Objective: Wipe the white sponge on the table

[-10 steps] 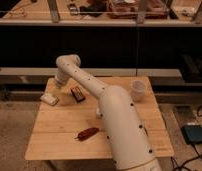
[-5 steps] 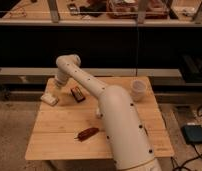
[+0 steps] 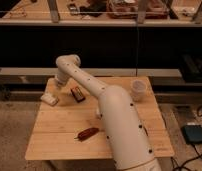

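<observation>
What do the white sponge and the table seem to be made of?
White sponge: likely soft foam, matte, rounded edges; the gripper hangs close above it. Table: wood, perhaps bamboo, smooth pale planks with visible seams.

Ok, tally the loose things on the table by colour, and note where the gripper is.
White: 3 (white sponge, cup, small item partly hidden by the arm)
Dark: 1 (small packet)
Reddish-brown: 1 (long item)
Total: 5 on the table
Gripper: right at the white sponge
</observation>
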You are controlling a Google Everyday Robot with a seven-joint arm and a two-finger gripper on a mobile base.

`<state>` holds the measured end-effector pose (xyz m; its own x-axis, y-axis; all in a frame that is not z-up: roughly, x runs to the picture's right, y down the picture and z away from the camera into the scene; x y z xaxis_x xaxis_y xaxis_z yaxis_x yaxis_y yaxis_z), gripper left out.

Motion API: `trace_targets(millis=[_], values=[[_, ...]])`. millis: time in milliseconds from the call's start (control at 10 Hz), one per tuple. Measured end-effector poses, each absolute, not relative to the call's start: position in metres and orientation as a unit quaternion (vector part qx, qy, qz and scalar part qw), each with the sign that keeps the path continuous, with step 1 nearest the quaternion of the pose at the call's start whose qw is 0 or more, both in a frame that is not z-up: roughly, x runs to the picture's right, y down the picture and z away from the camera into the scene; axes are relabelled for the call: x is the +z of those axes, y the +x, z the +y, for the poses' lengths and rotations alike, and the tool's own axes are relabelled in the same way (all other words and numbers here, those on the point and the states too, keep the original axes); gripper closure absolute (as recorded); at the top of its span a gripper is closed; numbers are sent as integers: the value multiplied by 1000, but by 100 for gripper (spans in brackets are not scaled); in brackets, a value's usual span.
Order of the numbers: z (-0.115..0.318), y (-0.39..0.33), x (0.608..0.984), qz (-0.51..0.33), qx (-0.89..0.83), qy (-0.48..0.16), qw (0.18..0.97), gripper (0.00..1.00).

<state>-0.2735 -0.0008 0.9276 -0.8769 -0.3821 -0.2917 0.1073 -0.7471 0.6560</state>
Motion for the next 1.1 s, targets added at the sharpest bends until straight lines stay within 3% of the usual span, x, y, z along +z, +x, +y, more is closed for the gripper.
trace_targets(millis=[1100], values=[[33, -319, 971, -295, -927, 179, 150, 40]])
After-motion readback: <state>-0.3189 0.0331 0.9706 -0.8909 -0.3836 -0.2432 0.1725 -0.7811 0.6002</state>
